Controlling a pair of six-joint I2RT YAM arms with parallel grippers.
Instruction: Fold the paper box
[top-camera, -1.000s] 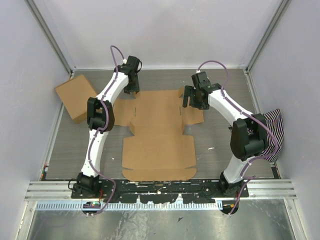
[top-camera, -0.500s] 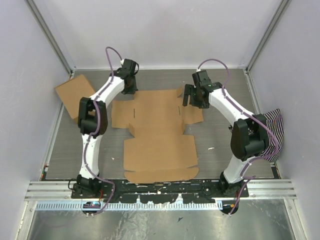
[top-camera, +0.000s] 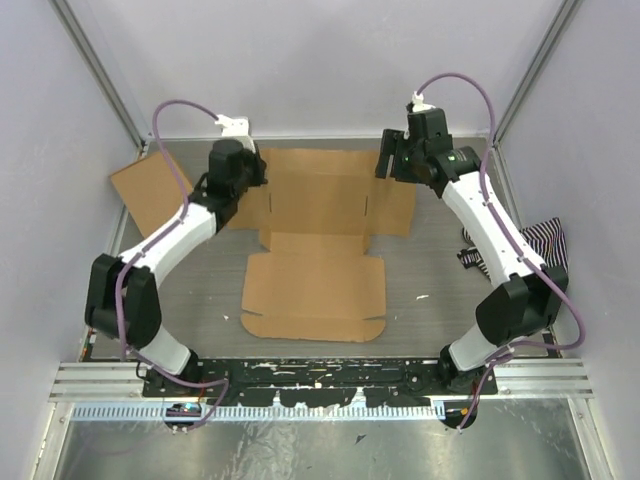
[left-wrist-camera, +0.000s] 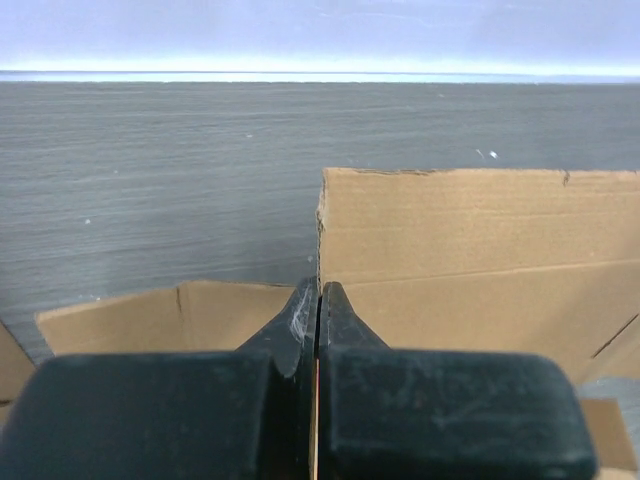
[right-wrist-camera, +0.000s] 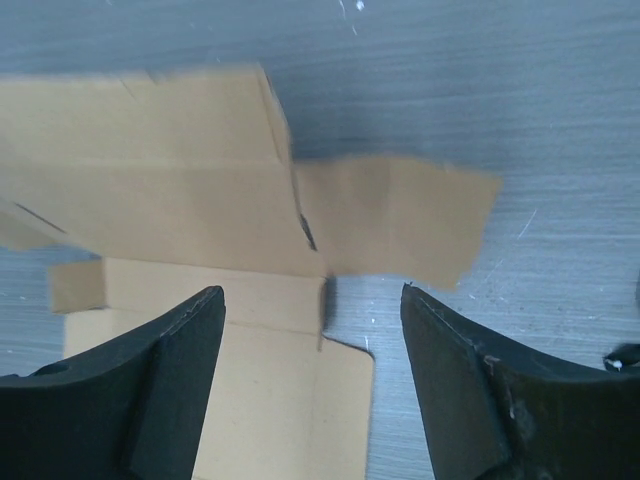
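The paper box (top-camera: 315, 290) lies lengthwise near-to-far; the left claw (left-wrist-camera: 318, 292) pinches its far-left edge, the right claw (right-wrist-camera: 310, 292) gapes over its far-right flap.

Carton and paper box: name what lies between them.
In the top view, the left arm reaches across the gap between the carton and the paper box. Beneath it only grey table shows.
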